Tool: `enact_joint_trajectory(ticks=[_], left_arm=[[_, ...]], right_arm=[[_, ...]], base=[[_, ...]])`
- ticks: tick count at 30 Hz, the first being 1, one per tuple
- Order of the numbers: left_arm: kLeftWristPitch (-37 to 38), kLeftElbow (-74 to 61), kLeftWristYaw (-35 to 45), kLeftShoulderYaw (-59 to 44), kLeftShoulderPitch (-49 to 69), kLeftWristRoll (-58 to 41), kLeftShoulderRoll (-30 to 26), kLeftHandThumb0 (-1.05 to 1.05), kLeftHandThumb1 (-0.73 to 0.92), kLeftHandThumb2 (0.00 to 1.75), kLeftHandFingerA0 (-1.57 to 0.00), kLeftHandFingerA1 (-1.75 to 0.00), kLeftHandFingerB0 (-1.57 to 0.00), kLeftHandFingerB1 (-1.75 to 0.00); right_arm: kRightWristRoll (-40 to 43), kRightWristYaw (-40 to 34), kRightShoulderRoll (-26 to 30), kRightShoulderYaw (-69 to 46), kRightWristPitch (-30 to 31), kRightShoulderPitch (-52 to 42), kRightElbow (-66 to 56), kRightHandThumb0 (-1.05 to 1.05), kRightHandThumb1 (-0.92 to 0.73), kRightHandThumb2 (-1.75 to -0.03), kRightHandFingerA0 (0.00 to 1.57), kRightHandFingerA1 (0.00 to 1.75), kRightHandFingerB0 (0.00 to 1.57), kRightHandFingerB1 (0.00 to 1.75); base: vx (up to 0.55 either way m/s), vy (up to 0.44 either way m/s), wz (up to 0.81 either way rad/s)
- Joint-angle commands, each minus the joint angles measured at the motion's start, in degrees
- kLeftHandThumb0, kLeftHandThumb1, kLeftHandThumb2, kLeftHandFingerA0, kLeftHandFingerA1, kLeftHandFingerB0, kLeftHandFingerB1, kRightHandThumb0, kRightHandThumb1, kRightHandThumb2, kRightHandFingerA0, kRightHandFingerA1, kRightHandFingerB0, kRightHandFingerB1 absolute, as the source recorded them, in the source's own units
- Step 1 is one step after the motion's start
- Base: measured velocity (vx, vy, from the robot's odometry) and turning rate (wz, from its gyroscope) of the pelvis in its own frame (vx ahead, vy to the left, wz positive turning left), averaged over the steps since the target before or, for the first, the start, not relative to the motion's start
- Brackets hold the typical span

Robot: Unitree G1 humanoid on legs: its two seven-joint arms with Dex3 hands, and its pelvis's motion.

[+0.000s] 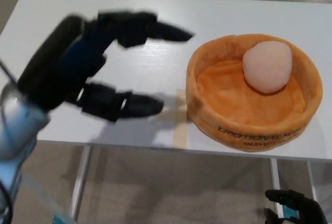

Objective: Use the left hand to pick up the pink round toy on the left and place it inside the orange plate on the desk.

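Plate [249, 130] sat on worktop [155, 22], right side, near front edge. Toy [267, 66] lay in plate, toward back. My left hand [98, 71] hung left of plate.

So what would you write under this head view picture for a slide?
Pink round toy lying inside the orange plate on the white desk, the open left hand beside it.

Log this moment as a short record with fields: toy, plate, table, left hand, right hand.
toy: pink round toy lies inside the plate, toward its far side
plate: orange plate, soft-walled, near the table's front edge
table: white table
left hand: left hand open, empty, fingers spread, to the left of the plate, clear of it
right hand: right hand low at the picture's bottom right, below the table; fingers unclear
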State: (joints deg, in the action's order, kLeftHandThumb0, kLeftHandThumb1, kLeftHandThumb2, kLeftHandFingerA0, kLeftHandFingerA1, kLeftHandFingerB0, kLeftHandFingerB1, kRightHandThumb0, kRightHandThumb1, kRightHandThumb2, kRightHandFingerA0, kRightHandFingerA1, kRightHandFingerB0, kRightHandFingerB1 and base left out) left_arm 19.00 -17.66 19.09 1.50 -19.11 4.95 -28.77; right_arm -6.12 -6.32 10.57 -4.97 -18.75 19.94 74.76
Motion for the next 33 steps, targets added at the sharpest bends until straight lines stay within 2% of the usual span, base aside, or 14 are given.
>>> enact_joint_trajectory(ticks=[1, 12, 13, 14, 15, 17, 21, 22, 24, 25, 28, 31, 32, 33], left_arm=[[-9.4, -9.2, 23.0, -2.2, 39.0, -43.2, -3.9, -0.39, 0.64, 0.58, -0.63, -0.47, -0.54, -0.41], [-6.0, 17.8, 20.9, 2.7, 36.0, -20.0, -0.5, -0.51, 0.71, 0.61, -0.94, -0.56, -0.75, -0.50], [-5.6, 21.9, 20.8, 2.8, 34.6, -19.0, 0.2, -0.50, 0.60, 0.95, -0.88, -0.71, -0.67, -0.64], [-5.0, 26.3, 20.6, 2.9, 33.2, -18.0, 1.1, -0.50, 0.60, 0.95, -0.88, -0.71, -0.67, -0.64], [-4.7, 27.2, 20.6, 3.0, 32.9, -17.8, 1.3, -0.30, 0.64, 0.89, -0.74, -0.78, -0.47, -0.61], [-4.5, 31.7, 18.9, 2.8, 31.3, -16.1, 2.3, -0.52, 0.60, 0.94, -0.87, -0.72, -0.65, -0.63], [-2.4, 47.6, 10.1, 1.6, 24.9, -10.9, 6.3, -0.60, 0.60, 0.95, -0.88, -0.71, -0.63, -0.61], [-0.7, 51.7, 6.7, 1.6, 23.3, -8.9, 6.9, -0.63, 0.63, 0.62, -0.88, -0.56, -0.58, -0.41], [1.1, 55.6, 3.3, 1.7, 21.9, -6.6, 7.3, -0.63, 0.63, 0.62, -0.88, -0.56, -0.58, -0.41], [3.3, 60.6, -4.3, 3.6, 19.7, -0.8, 6.7, -0.62, 0.53, 0.84, -0.72, -0.60, -0.45, -0.50], [1.5, 69.5, -13.5, 6.8, 15.1, 4.7, 6.6, -0.64, 0.49, 0.79, -0.35, -0.48, -0.27, -0.42], [-0.3, 73.0, -14.9, 7.7, 13.2, 5.2, 6.8, -0.64, 0.49, 0.79, -0.35, -0.48, -0.27, -0.42], [-2.7, 75.3, -13.5, 7.5, 11.6, 3.8, 6.8, -0.30, 0.30, 0.90, -0.10, -0.53, -0.09, -0.50], [-3.1, 76.3, -13.0, 7.4, 11.1, 3.3, 6.8, -0.30, 0.29, 0.89, -0.09, -0.53, -0.08, -0.50]], right_arm=[[-0.6, 1.0, 1.1, 0.4, 1.3, -1.5, 0.7, -0.31, -0.60, -0.57, 0.67, 0.70, 0.59, 0.52], [-0.7, 1.3, 1.6, 0.5, 1.4, -1.0, 0.7, -0.31, -0.60, -0.57, 0.69, 0.74, 0.60, 0.53], [-0.7, 1.3, 1.6, 0.5, 1.4, -1.0, 0.7, -0.31, -0.59, -0.57, 0.69, 0.74, 0.60, 0.52], [-0.6, 1.2, 1.6, 0.5, 1.6, -1.0, 0.7, -0.31, -0.59, -0.57, 0.69, 0.74, 0.60, 0.52], [-0.6, 1.2, 1.6, 0.5, 1.6, -1.0, 0.7, -0.32, -0.59, -0.57, 0.70, 0.74, 0.60, 0.52], [-0.7, 1.3, 1.6, 0.6, 1.6, -1.0, 0.7, -0.32, -0.60, -0.57, 0.69, 0.74, 0.60, 0.52], [-0.6, 1.4, 1.5, 0.5, 1.5, -1.0, 0.7, -0.31, -0.60, -0.57, 0.68, 0.73, 0.60, 0.52], [-0.6, 1.3, 1.5, 0.6, 1.7, -1.0, 0.6, -0.31, -0.60, -0.57, 0.68, 0.70, 0.60, 0.51], [-0.6, 1.2, 1.5, 0.6, 1.9, -1.0, 0.6, -0.31, -0.60, -0.57, 0.68, 0.70, 0.60, 0.51], [-0.6, 1.3, 1.5, 0.5, 1.8, -1.0, 0.7, -0.31, -0.60, -0.57, 0.67, 0.72, 0.60, 0.52], [-0.6, 1.4, 1.4, 0.5, 1.7, -1.1, 0.7, -0.30, -0.60, -0.57, 0.69, 0.72, 0.60, 0.52], [-0.5, 1.4, 1.4, 0.4, 1.8, -1.0, 0.7, -0.30, -0.60, -0.57, 0.69, 0.72, 0.60, 0.52], [-0.7, 1.2, 1.4, 0.7, 1.8, -1.1, 0.6, -0.30, -0.61, -0.57, 0.69, 0.70, 0.59, 0.51], [-0.8, 1.1, 1.3, 0.7, 1.7, -1.2, 0.7, -0.30, -0.60, -0.57, 0.69, 0.71, 0.59, 0.52]], base=[[0.00, 0.000, 0.00], [0.00, 0.000, 0.00], [0.00, 0.000, 0.00], [0.00, 0.000, 0.00], [0.00, 0.000, 0.00], [0.00, 0.000, 0.00], [0.00, 0.000, 0.00], [0.00, 0.000, 0.00], [0.00, 0.000, 0.00], [0.00, 0.000, 0.00], [0.00, 0.000, 0.00], [0.00, 0.000, 0.00], [0.00, 0.000, 0.00], [0.00, 0.000, 0.00]])
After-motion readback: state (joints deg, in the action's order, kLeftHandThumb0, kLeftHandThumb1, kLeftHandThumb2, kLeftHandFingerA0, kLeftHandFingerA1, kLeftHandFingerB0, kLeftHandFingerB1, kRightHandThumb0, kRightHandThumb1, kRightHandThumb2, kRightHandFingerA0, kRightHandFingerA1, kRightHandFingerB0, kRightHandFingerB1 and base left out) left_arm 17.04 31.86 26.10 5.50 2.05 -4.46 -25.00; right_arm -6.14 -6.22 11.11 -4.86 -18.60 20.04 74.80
